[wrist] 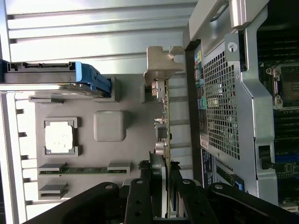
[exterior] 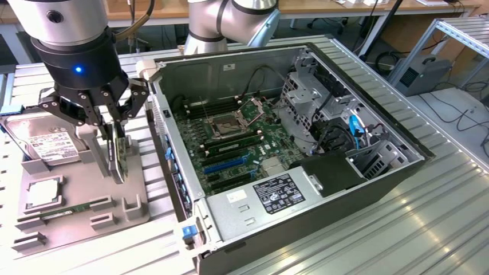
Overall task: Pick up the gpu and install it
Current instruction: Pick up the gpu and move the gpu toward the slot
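1. Currently your gripper (exterior: 109, 123) is clamped on the gpu (exterior: 117, 153). One finger presses each flat face, and the card stands on edge between them.
2. In the exterior view, the gpu hangs from the fingers toward six o'clock, over the grey parts tray (exterior: 77, 232). You cannot tell whether its lower end is clear of the tray or sits in a slot.
3. From the open computer case (exterior: 367, 86), the card and gripper lie at nine o'clock. They are just outside the case wall and apart from the motherboard (exterior: 229, 146) inside.
4. In the wrist view you see the card edge-on. Its silvery bracket (wrist: 161, 60) is at the end far from the fingers (wrist: 138, 204), just beside the case's perforated panel (wrist: 219, 102).
5. On the tray in the exterior view, taken from the gpu:
   - The hard drive (exterior: 47, 146) lies at nine o'clock.
   - The processor chip (exterior: 42, 195) lies at eight o'clock.
   - The green memory stick (exterior: 65, 212) stands at seven o'clock, on its long edge in its holder.
6. The tray and the case both rest on the ribbed metal table (exterior: 413, 229).
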Motion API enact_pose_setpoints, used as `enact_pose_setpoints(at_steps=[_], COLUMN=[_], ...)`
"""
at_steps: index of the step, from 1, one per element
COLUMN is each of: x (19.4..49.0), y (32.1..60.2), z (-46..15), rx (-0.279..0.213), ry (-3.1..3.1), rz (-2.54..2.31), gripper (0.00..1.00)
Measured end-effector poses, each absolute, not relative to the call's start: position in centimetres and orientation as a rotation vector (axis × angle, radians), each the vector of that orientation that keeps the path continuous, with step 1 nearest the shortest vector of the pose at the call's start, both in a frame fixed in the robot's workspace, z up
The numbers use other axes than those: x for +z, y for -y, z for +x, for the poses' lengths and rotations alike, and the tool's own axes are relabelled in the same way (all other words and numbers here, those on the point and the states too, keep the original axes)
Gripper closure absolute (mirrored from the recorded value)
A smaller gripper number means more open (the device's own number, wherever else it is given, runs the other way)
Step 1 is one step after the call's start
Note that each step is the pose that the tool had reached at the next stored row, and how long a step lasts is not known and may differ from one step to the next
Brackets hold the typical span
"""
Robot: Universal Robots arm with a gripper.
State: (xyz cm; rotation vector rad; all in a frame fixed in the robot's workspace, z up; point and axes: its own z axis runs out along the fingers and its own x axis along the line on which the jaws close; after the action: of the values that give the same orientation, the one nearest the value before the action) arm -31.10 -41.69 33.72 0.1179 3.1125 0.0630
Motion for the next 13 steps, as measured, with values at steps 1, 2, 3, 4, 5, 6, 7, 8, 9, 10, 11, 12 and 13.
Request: enact_pose_setpoints(at_steps=[1, 2, 3, 4, 5, 6, 7, 8, 9, 10, 11, 12, 13], x=[33.74, 33.75, 33.76, 33.78, 33.8, 33.82, 33.9, 33.99, 34.01, 34.03, 34.06, 34.07, 34.09], y=[41.69, 41.69, 41.69, 41.69, 41.69, 41.69, 41.69, 41.69, 41.69, 41.69, 41.69, 41.69, 41.69], z=[-31.1, -31.1, -31.1, -31.1, -31.1, -31.1, -31.1, -31.1, -31.1, -31.1, -31.1, -31.1, -31.1], rx=[0.063, 0.063, 0.063, 0.063, 0.063, 0.063, 0.063, 0.063, 0.063, 0.063, 0.063, 0.063, 0.063], ry=[-3.112, -3.112, -3.112, -3.112, -3.112, -3.112, -3.112, -3.112, -3.112, -3.113, -3.112, -3.113, -3.112], rz=[0.118, 0.118, 0.118, 0.118, 0.118, 0.118, 0.118, 0.118, 0.118, 0.118, 0.118, 0.118, 0.118], gripper=[0.73, 0.73, 0.73, 0.73, 0.73, 0.73, 0.73, 0.73, 0.73, 0.73, 0.73, 0.73, 0.73])
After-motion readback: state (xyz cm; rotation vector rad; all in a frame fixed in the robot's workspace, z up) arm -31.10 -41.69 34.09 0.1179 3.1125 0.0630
